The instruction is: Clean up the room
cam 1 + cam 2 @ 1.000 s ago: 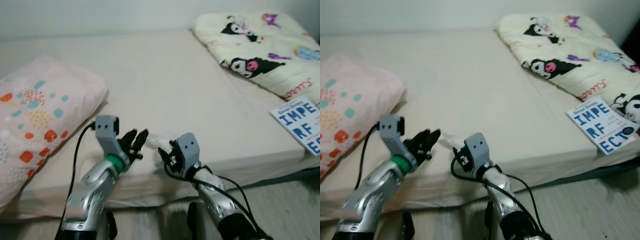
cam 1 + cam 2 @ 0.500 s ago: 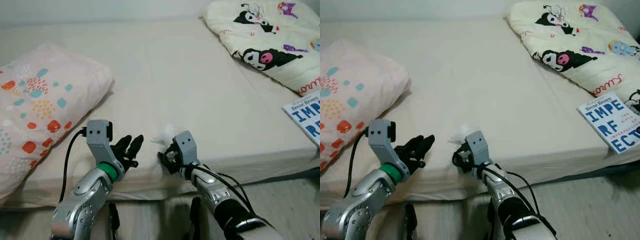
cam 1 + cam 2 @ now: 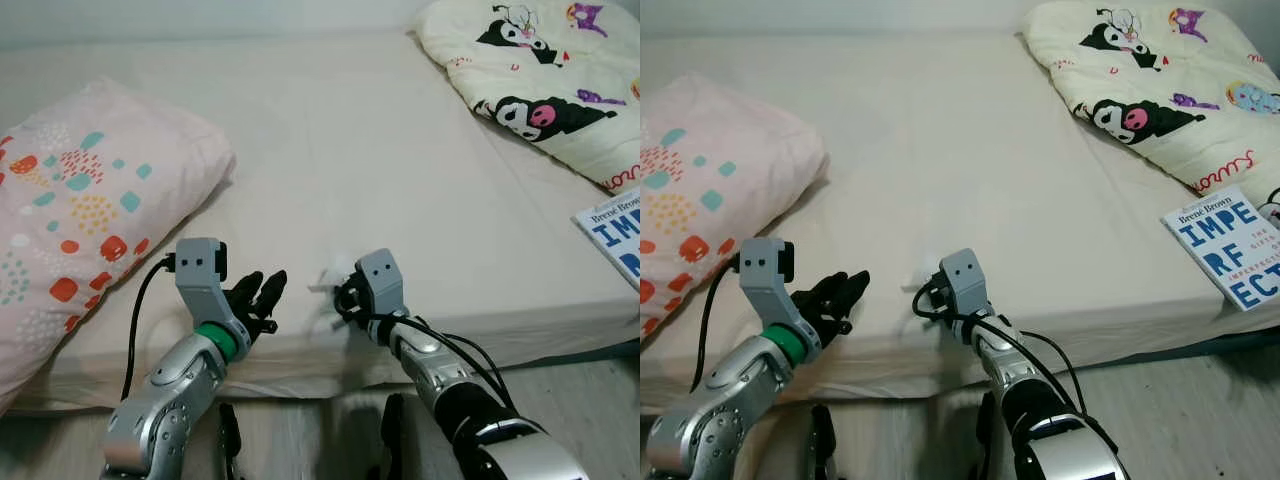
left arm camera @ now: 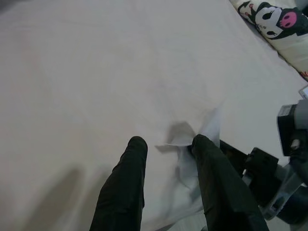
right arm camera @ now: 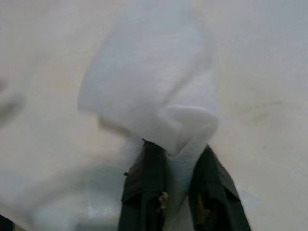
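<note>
Right pincer (image 3: 345, 298) now clamping white tissue (image 5: 154, 91) between its 2 fingers (image 5: 144, 187), lifting it off bed (image 3: 400, 180) near front edge, where it lay 1.0 s ago. Left pincer (image 4: 166, 163) hovering beside, fingers parted, gripping nothing. Tissue secured; disposal presumably following.

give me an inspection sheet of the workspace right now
surface: bed with a plain cream sheet
job's things: white tissue near the bed's front edge, pinched by the right gripper
clutter: book at the bed's right edge
grippers: right jaws shut on the tissue; left gripper open beside it, holding nothing
cables: black cable looped along the left arm, others on the right
surroundings: spotted pillow left, cartoon blanket far right, pale floor below
</note>
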Controlling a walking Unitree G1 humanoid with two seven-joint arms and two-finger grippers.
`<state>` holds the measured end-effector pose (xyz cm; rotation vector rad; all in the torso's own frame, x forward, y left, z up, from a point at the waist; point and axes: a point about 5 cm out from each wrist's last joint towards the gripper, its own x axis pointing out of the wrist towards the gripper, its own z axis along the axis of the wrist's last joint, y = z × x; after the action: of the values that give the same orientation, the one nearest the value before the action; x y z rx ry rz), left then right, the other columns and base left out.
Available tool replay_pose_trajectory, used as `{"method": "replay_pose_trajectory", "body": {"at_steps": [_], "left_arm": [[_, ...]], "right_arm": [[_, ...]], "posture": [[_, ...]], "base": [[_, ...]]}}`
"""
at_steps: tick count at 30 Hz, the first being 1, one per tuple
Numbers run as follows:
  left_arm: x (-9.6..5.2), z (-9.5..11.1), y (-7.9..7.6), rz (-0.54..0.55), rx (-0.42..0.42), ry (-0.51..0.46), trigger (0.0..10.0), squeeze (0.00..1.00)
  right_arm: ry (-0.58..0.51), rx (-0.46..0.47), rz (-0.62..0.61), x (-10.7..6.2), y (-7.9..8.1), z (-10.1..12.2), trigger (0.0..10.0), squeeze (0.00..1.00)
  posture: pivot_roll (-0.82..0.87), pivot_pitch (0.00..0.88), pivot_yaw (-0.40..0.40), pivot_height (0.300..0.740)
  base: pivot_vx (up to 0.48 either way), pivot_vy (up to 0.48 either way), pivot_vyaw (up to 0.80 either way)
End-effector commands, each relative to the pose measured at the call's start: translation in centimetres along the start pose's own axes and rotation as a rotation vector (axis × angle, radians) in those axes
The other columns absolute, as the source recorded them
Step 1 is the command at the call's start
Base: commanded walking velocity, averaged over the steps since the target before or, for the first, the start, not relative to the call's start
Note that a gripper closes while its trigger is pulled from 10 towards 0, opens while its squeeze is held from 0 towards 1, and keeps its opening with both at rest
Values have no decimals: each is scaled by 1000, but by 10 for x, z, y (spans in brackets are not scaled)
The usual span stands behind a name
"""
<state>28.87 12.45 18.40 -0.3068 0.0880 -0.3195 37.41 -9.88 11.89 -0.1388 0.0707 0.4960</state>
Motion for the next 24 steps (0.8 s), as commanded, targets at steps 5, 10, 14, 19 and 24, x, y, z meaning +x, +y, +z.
{"method": "replay_pose_trajectory", "body": {"at_steps": [5, 10, 14, 19, 24], "left_arm": [[4, -8, 6, 33, 11, 25, 10000, 0], [13, -8, 10, 54, 22, 18, 10000, 0], [16, -8, 12, 66, 42, 8, 10000, 0], [14, 9, 16, 96, 174, -94, 10000, 0], [4, 30, 21, 170, 417, -260, 10000, 0]], "right_arm": [[-15, 10, 9, -7, -3, -8, 0, 0], [-85, 25, -1, -12, -6, -5, 0, 0], [-176, -1, -34, -13, -11, 9, 6706, 0], [-480, -6, -181, -40, -20, 58, 10000, 0], [-554, -52, -387, -77, -31, 59, 10000, 0]], "posture": [[6, 196, 36, 571], [-18, 155, 31, 571], [-39, 130, 27, 571], [-76, 95, 25, 571], [-104, 70, 20, 586]], "base": [[0, 0, 0], [0, 0, 0], [0, 0, 0], [0, 0, 0], [0, 0, 0]]}}
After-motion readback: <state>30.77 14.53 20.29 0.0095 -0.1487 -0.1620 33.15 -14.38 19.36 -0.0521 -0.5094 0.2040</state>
